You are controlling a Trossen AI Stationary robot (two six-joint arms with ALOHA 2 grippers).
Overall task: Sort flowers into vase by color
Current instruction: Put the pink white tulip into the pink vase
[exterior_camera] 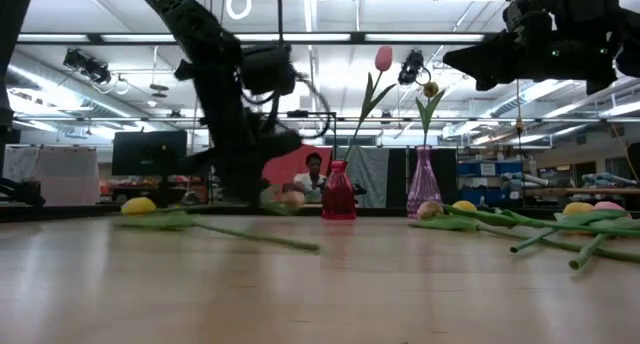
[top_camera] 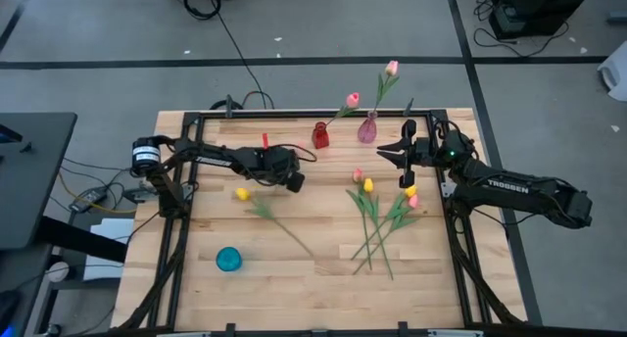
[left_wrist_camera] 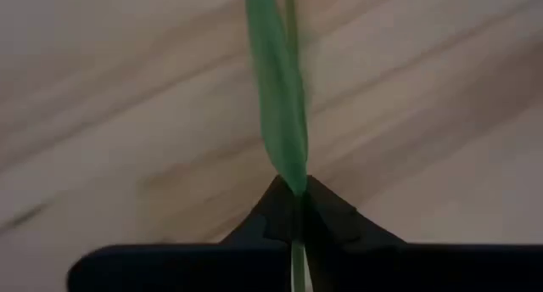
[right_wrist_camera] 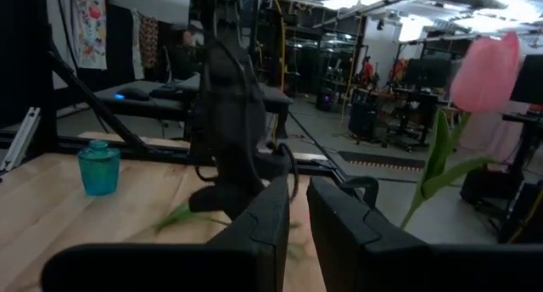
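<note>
My left gripper (top_camera: pixel 292 180) (left_wrist_camera: pixel 297 194) is low over the middle of the table, shut on a green tulip leaf (left_wrist_camera: pixel 280 97). A salmon bud (exterior_camera: pixel 290 197) lies beside it in the low view. A yellow tulip (top_camera: pixel 242 193) lies flat on the table just left of it. Several pink and yellow tulips (top_camera: pixel 382 215) lie in a heap right of centre. A red vase (top_camera: pixel 320 134) and a pink vase (top_camera: pixel 367 129) at the far edge each hold one pink tulip. My right gripper (top_camera: pixel 404 161) (right_wrist_camera: pixel 299 194) hangs high above the heap, open by a narrow gap and empty. My left gripper pinches a green leaf and its stem (left_wrist_camera: pixel 293 177) between the two fingertips, coming from above with the fingers pointing down. The leaf runs straight away from the fingers, close above the wood. The high view hides the flower under the gripper.
A small teal vase (top_camera: pixel 228 259) stands near the table's front left. Black frame rails run along the left and right edges (top_camera: pixel 460 249). Bare wood lies between the yellow tulip's stem and the heap. A person sits far behind the table (exterior_camera: pixel 313 174).
</note>
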